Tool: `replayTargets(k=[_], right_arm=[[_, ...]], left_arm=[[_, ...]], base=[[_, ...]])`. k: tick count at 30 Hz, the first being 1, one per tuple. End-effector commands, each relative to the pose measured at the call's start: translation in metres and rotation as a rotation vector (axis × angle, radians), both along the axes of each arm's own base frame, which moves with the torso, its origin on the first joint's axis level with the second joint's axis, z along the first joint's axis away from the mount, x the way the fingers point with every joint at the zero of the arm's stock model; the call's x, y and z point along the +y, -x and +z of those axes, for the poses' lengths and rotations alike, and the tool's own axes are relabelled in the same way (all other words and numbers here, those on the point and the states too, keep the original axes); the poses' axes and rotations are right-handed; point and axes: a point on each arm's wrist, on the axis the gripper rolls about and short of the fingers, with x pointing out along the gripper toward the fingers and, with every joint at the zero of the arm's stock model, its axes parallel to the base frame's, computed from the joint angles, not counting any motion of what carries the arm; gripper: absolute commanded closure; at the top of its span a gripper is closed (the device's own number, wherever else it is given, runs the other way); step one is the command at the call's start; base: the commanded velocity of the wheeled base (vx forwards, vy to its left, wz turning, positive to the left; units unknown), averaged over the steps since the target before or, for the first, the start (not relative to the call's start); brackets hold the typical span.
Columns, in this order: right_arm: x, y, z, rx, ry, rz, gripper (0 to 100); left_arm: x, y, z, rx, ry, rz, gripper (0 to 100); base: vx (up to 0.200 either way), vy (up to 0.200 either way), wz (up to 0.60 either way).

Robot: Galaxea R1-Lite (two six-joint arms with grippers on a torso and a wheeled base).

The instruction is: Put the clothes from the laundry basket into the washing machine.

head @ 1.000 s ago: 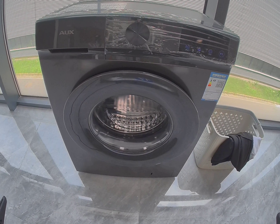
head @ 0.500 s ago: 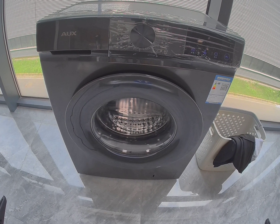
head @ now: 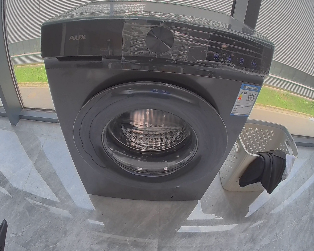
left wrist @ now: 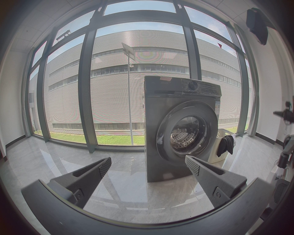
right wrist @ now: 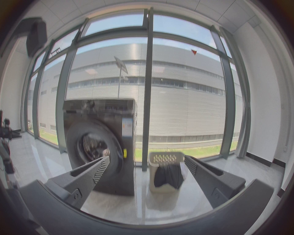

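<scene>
My right gripper [right wrist: 146,161] gapes empty; I see the black cloth garment [right wrist: 168,176] draped over the white perforated plastic basket [right wrist: 165,158], well ahead of it. Left gripper [left wrist: 147,161] gapes empty too.

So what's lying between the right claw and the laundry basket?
Just bare grey floor: the right wrist view shows it running from the open right claw to the laundry basket, a black garment draped over its rim.
</scene>
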Motion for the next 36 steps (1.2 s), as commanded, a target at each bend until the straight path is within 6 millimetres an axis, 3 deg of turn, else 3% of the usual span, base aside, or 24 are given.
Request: replayTargets(k=[1,2,4,7,9,10,16,21,30,34,35,36], right_arm=[[0.006,-0.085,0.218,-0.144,-0.014,0.170,0],[0.006,-0.086,0.217,-0.135,-0.011,0.172,0],[0.012,-0.118,0.189,0.035,0.087,0.273,0],[0.019,-0.158,0.168,0.172,0.104,0.375,0],[0.023,-0.169,0.165,0.200,0.107,0.407,0],[0.035,-0.192,0.155,0.257,0.119,0.466,0],[0.055,-0.250,0.132,0.292,0.124,0.504,0],[0.060,-0.271,0.119,0.306,0.120,0.497,0],[0.062,-0.280,0.107,0.350,0.117,0.508,0],[0.062,-0.282,0.099,0.381,0.116,0.509,0],[0.062,-0.283,0.096,0.392,0.116,0.510,100],[0.063,-0.284,0.094,0.398,0.115,0.511,100]], left_arm=[[0.000,0.000,-0.005,0.001,0.000,0.001,0],[0.000,0.000,-0.005,0.001,0.000,0.001,0],[0.000,0.000,-0.005,0.001,0.000,0.000,0],[0.000,0.000,-0.005,0.001,0.000,0.001,0],[0.000,0.000,-0.005,0.001,0.000,0.001,0],[0.000,0.000,-0.005,0.001,0.000,0.001,0],[0.000,0.000,-0.005,0.001,0.000,0.001,0],[0.000,0.000,-0.005,0.001,0.000,0.000,0],[0.000,0.000,-0.005,0.001,0.000,0.001,0],[0.000,0.000,-0.005,0.001,0.000,0.003,0],[0.000,0.000,-0.005,0.001,0.000,0.003,0],[0.000,0.000,-0.005,0.001,0.000,0.003,0]], base=[[0.000,0.000,0.00],[0.000,0.000,0.00],[0.000,0.000,0.00],[0.000,0.000,0.00],[0.000,0.000,0.00],[0.000,0.000,0.00],[0.000,0.000,0.00],[0.120,0.000,0.00],[0.200,0.000,0.00],[0.000,0.000,0.00],[0.000,0.000,0.00],[0.000,0.000,0.00]])
